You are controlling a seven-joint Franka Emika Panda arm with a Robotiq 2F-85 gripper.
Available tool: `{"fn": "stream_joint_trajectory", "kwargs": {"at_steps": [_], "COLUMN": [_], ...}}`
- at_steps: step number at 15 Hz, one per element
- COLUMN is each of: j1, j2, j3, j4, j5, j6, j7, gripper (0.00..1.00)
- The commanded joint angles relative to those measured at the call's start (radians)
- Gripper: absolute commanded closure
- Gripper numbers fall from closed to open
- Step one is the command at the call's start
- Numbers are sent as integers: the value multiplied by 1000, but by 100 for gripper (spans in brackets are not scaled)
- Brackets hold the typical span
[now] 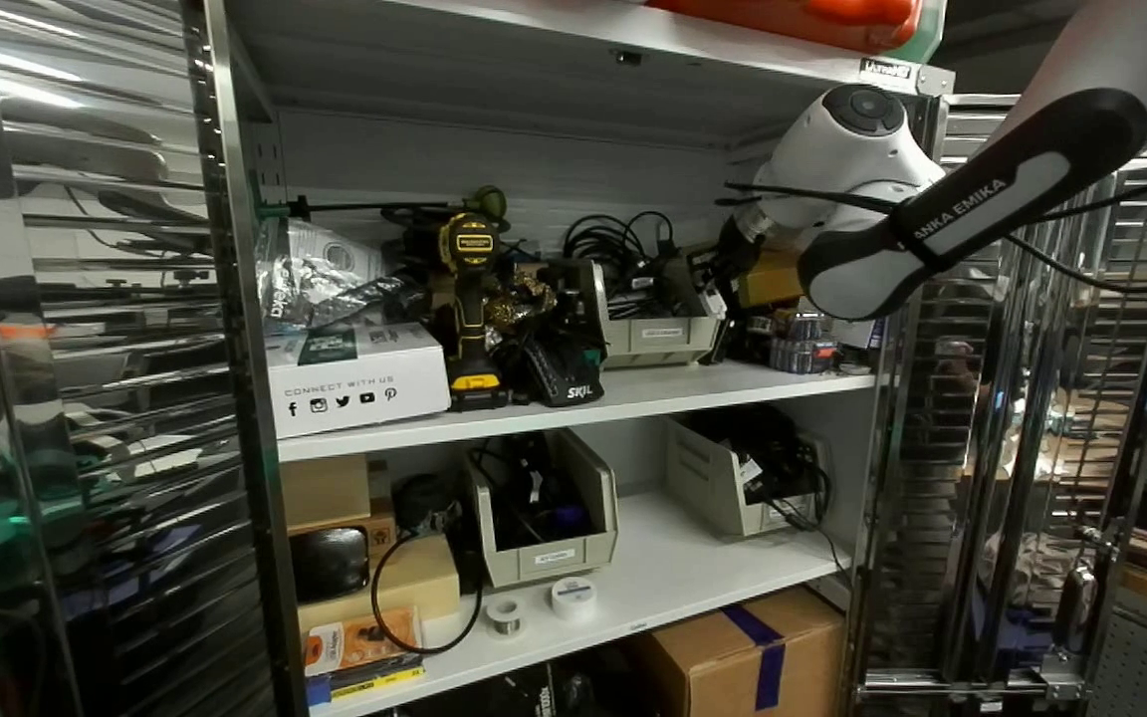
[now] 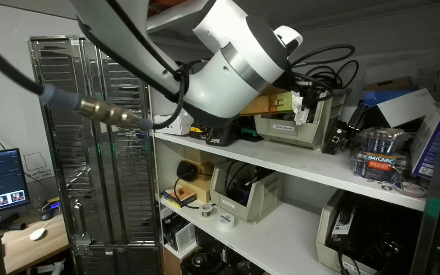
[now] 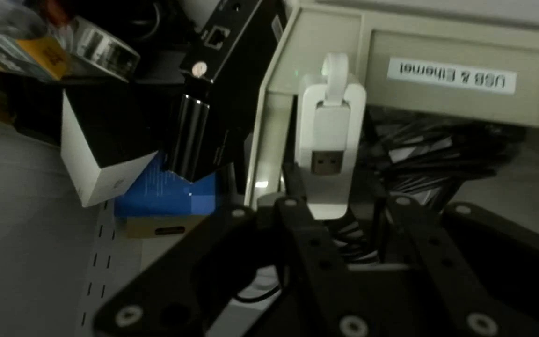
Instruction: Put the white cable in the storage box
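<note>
Both exterior views: arm [image 1: 992, 184] poised at the storage box [image 2: 300, 138], presumably chosen for its "USB & Ethernet" label [image 2: 283, 128]. Wrist view: gripper [image 3: 329, 187] apparently narrowed on one end of the white adapter [image 3: 329, 135], likely the task's cable, its free end before the box's front, presumably for release.

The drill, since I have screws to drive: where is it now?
In an exterior view, the drill stands left of the picture's centre on a shelf, between the white box and the black item marked SKIL.
</note>
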Motion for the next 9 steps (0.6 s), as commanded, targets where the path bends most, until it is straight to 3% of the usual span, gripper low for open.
{"fn": "stream_joint_trajectory", "kwargs": {"at_steps": [1,5,9], "j1": [87,168,219], "j2": [101,220,373], "j3": [-76,-140,-200], "j4": [204,386,548], "j5": [-115,-228,-304], "j6": [9,-3,-25], "j7": [269,544,704], "gripper": [86,86,86]}}
